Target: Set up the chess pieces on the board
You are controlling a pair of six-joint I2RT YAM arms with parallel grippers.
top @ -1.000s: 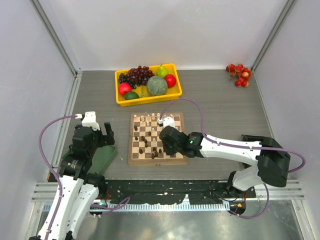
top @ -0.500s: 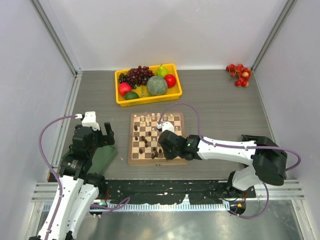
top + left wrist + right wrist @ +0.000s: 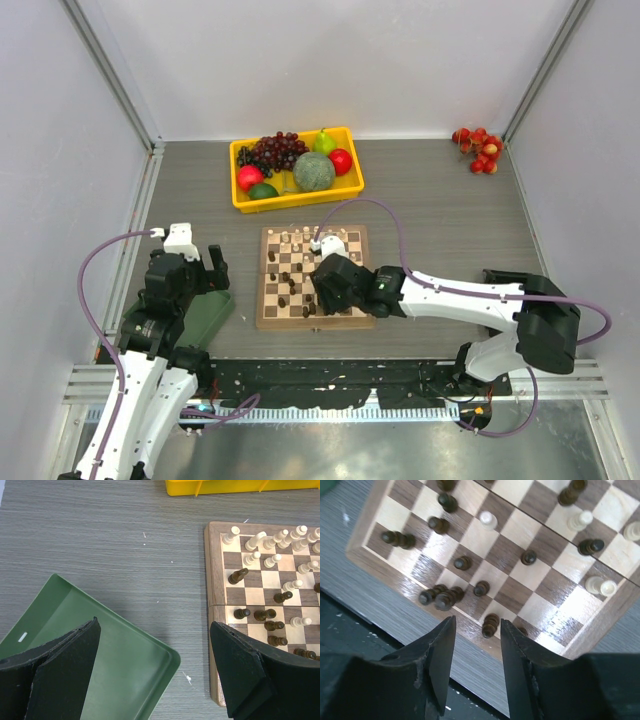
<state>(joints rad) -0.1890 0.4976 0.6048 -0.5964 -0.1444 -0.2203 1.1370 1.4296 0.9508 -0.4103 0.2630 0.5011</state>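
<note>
Currently the right gripper [image 3: 477, 626] hangs over the near edge of the board [image 3: 214, 565]. Its two black, rough-edged wedge fingers are parted with nothing between them. One dark piece [image 3: 490, 625] sits on the near row just past the tips. The board is a square of glossy wood, with tan and brown checks inside a plain brown rim. It lies on the grey, wood-grained table [image 3: 100, 530] between the two arms. The pieces [image 3: 256, 539] are small turned wooden men with round knobs. Pale cream ones mostly crowd the far rows, while dark brown ones are scattered over the middle and near rows, all standing upright. The left gripper [image 3: 154, 630] stands wide apart and empty above a smooth green plastic tray [image 3: 125, 675] with rounded corners, near the board's left side.
</note>
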